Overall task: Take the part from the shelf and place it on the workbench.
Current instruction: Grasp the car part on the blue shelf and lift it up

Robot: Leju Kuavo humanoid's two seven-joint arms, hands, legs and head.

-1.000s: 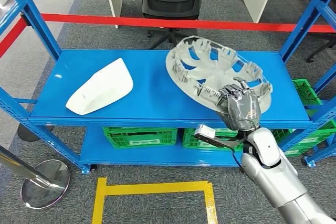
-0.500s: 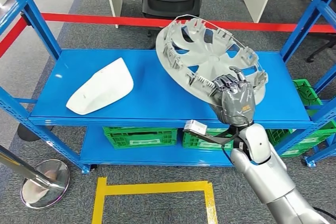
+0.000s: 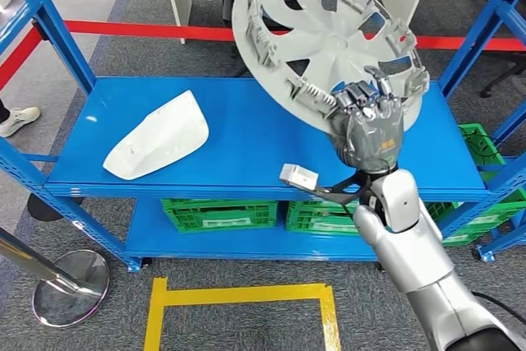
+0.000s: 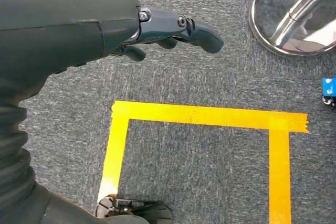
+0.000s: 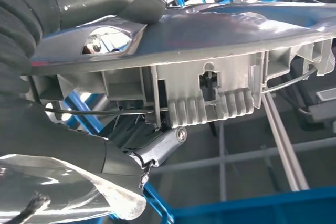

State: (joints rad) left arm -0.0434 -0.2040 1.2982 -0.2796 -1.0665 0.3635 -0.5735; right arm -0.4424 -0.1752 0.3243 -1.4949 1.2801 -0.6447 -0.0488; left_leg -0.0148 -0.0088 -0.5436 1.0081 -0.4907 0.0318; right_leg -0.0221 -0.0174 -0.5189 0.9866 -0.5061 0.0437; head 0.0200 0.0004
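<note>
Overhead, right hand (image 3: 367,133) grips tilted hubcap (image 3: 322,30).

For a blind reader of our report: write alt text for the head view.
The robot's right hand grips the rim of a grey wheel cover and holds it tilted above a blue shelf. A white plastic part lies on the shelf's left side, and green crates sit on the level below.

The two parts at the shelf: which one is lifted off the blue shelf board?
The grey wheel cover, round and spoked: the right hand grips its rim and holds it tilted above the shelf. The white curved cover lies flat on the board.
</note>
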